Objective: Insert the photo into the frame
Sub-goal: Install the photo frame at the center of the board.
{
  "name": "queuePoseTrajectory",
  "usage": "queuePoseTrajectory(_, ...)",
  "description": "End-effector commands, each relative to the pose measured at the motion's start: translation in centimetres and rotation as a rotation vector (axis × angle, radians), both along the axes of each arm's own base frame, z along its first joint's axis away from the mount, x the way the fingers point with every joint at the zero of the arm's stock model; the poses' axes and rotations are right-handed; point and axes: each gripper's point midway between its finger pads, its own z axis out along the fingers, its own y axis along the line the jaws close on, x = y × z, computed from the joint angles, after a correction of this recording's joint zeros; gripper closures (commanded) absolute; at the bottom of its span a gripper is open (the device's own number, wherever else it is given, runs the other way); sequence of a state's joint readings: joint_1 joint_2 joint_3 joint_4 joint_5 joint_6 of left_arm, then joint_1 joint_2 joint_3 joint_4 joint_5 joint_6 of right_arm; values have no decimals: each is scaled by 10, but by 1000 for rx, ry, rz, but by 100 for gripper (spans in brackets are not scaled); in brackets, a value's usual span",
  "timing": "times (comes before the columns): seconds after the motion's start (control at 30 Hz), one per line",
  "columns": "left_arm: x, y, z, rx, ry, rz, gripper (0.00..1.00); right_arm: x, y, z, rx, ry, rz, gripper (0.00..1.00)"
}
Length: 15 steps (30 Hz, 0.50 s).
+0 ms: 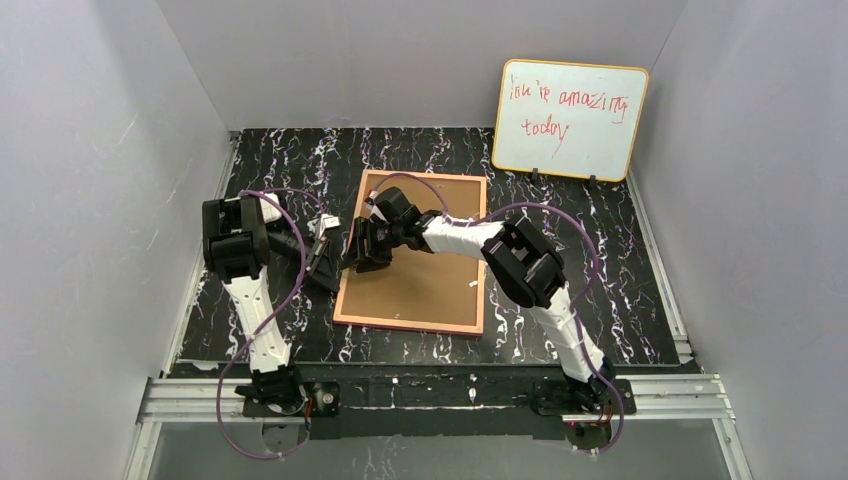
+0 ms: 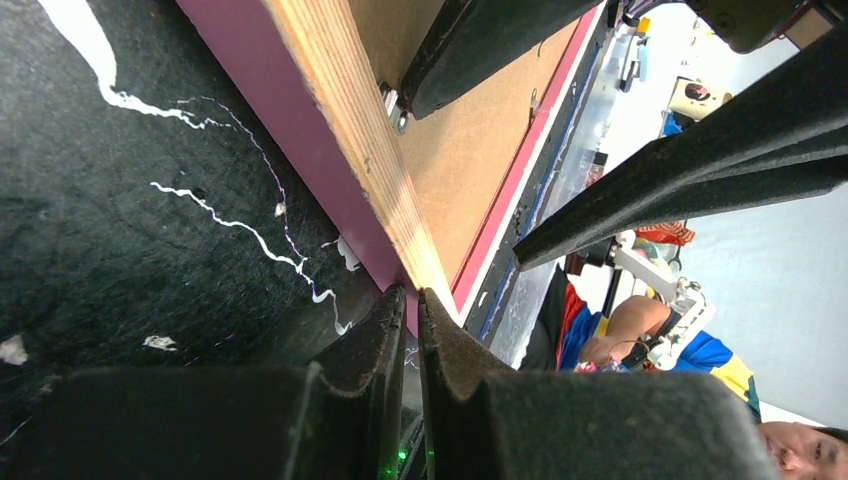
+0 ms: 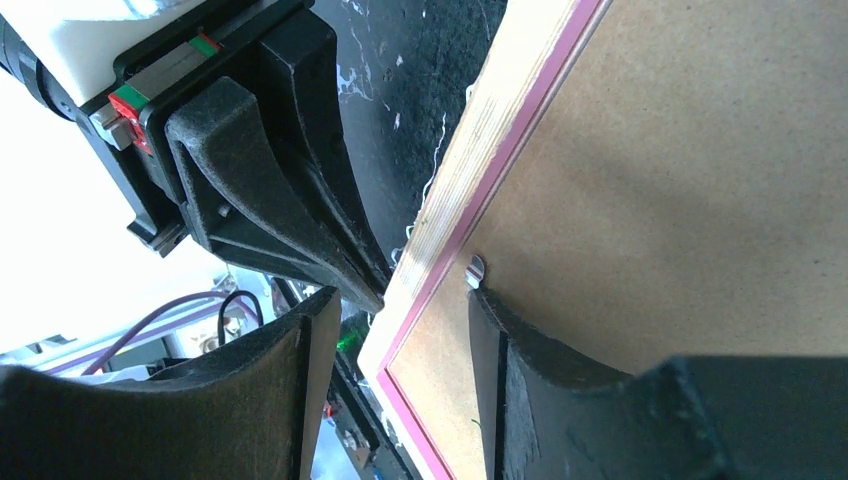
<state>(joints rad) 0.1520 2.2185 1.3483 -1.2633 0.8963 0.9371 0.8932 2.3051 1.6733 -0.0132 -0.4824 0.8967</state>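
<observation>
- Left pincer [image 2: 412,298]: pressed together, its tips touching the left edge of the frame [image 1: 425,290].
- The frame lies face down on the desk [image 1: 600,300], brown backing [image 3: 700,180] up.
- Right pincer [image 3: 402,300]: spread astride that same edge, one finger on the backing beside a metal clip [image 3: 474,270].

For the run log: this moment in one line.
frame face down | left gripper shut, tips at frame's left edge | right gripper open, straddling that edge | photo not visible
</observation>
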Motion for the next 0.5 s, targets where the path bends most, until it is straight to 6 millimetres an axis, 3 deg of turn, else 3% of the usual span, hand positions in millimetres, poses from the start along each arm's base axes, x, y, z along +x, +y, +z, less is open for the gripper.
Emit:
queuePoseTrajectory(0.0, -2, 4, -14, 33, -45, -47, 93, -5, 3, -11, -22, -13, 49, 41)
queuePoseTrajectory(0.13, -2, 3, -14, 34, -44, -48, 93, -5, 3, -11, -33, -23, 77, 42)
queuePoseTrajectory(0.37, -3, 5, -14, 44, -48, -53, 94, 26, -15, 0, -53, -87, 0, 41)
queuePoseTrajectory(0.47, -3, 5, -14, 45, -48, -52, 93, 28, -16, -3, -55, -81, -2, 41)
